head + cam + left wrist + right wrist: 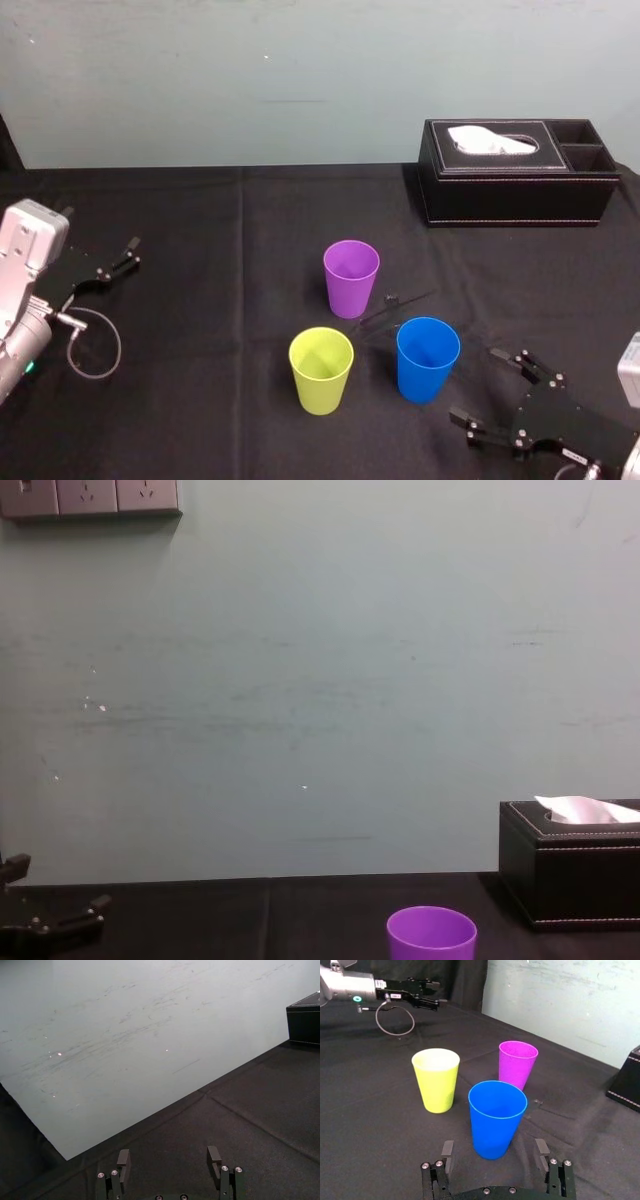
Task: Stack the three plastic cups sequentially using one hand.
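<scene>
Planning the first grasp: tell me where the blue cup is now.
In the head view the blue cup stands upright right of the yellow-green cup, nearer the robot than the purple cup, just ahead of the open right gripper.

The purple cup (351, 278), blue cup (427, 359) and yellow-green cup (321, 371) were shown as smooth plastic. Matt black cloth (200, 230) was laid beneath; the tissue box (515, 195) was clad in stitched leather.
</scene>
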Robot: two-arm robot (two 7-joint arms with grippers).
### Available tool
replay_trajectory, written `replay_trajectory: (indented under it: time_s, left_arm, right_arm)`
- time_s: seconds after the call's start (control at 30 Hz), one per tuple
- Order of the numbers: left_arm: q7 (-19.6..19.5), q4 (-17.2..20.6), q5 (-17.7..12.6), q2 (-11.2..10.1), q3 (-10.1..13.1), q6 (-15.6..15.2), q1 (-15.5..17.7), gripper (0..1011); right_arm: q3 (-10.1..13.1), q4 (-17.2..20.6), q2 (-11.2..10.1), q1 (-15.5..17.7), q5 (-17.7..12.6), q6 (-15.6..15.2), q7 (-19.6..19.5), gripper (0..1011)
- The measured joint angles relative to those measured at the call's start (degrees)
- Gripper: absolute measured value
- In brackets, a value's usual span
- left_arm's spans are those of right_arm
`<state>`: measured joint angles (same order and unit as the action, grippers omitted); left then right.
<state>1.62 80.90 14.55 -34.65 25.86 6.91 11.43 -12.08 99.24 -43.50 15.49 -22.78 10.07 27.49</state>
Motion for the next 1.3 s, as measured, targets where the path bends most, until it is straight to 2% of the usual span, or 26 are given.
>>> replay_trajectory:
  time_s: [0.27, 0.73, 1.3]
  left_arm:
    - [0.0, 0.0, 0.0, 0.0, 0.0, 0.0, 0.0, 1000]
    - [0.0, 0.0, 0.0, 0.0, 0.0, 0.0, 0.0, 1000]
    - [0.0, 0.0, 0.0, 0.0, 0.0, 0.0, 0.0, 1000]
  right_arm:
    - [0.44, -0.67, 1.68, -1.54, -1.91, -3.23, 1.52, 1003]
    - [0.51, -1.43, 3.92, -3.24, -1.99, -5.76, 2.4, 1003]
    - [-0.99, -2.19, 5.26, -5.02, -1.05, -6.65, 2.33, 1003]
